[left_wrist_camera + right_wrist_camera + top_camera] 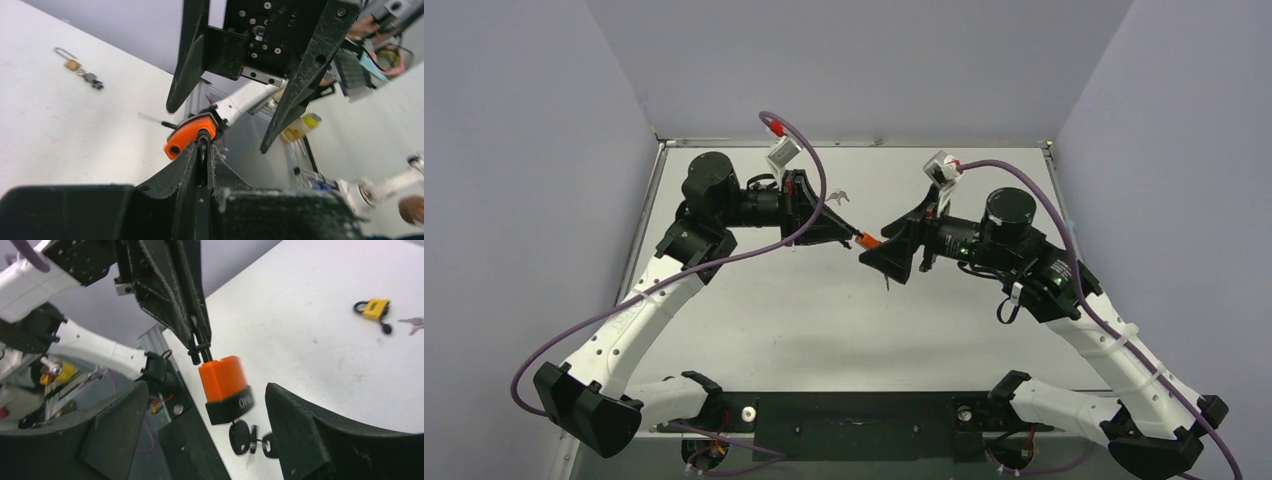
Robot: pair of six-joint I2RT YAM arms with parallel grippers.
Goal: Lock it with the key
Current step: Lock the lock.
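Orange padlock (223,381) aloft (keys (244,437) dangling).

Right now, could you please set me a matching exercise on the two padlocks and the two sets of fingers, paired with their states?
Things:
1. orange padlock
2. yellow padlock
3. left fingers
4. right fingers

States:
A. open
B. lying on the table
C. shut on a shackle
D. hanging by its shackle

Pairs: 1-D, 2-B, 3-C, 4-A.

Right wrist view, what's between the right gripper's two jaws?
In the right wrist view, the orange padlock, keys hanging beneath it, sits between them touching neither; the left gripper pinches its shackle.
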